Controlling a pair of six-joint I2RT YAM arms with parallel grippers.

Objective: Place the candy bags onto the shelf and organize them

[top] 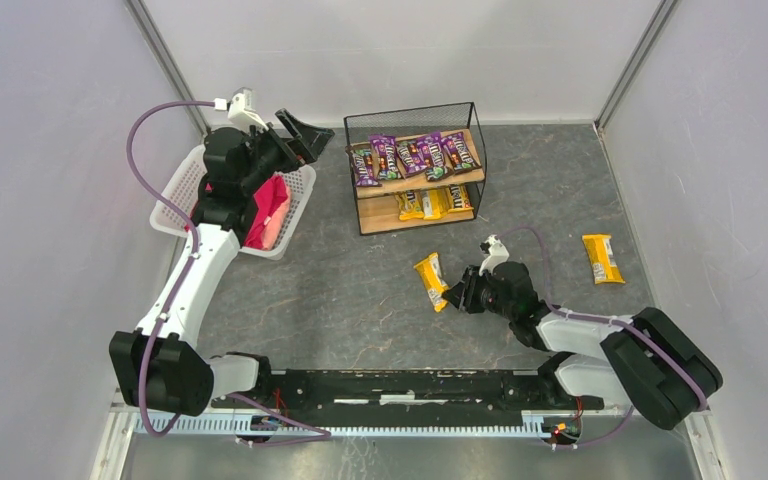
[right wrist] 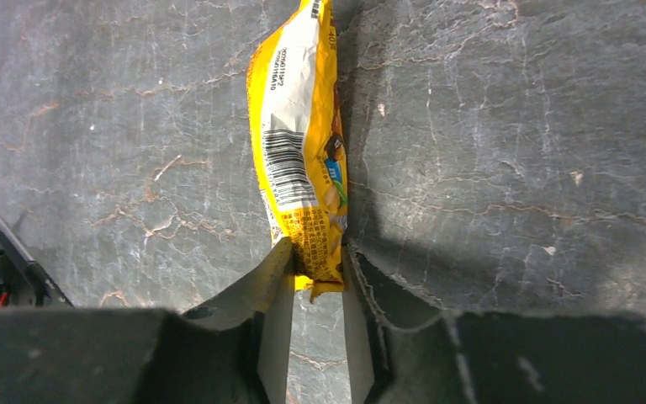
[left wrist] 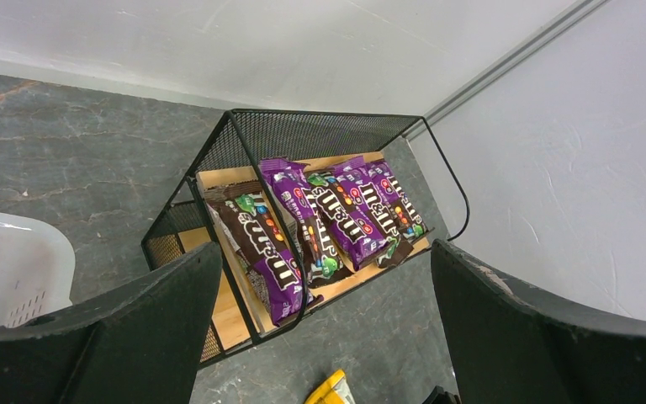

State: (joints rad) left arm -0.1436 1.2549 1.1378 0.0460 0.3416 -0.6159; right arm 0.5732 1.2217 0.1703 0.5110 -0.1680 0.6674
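The shelf [top: 472, 125] stands at the back centre, with several purple candy bags [top: 410, 155] on its upper board and yellow ones [top: 435, 203] on the lower board. It also shows in the left wrist view [left wrist: 219, 135], with purple bags [left wrist: 336, 215] on top. My right gripper [top: 453, 292] is shut on the end of a yellow candy bag [top: 430, 280], held edge-on just above the table [right wrist: 299, 143]. Another yellow bag [top: 602, 258] lies flat at the right. My left gripper [top: 305, 135] is open and empty, raised over the basket, left of the shelf.
A white lattice basket [top: 185, 180] with a pink-red soft bundle [top: 270, 210] stands at the left under the left arm. Grey walls close the back and both sides. The basket's corner shows in the left wrist view [left wrist: 8, 269].
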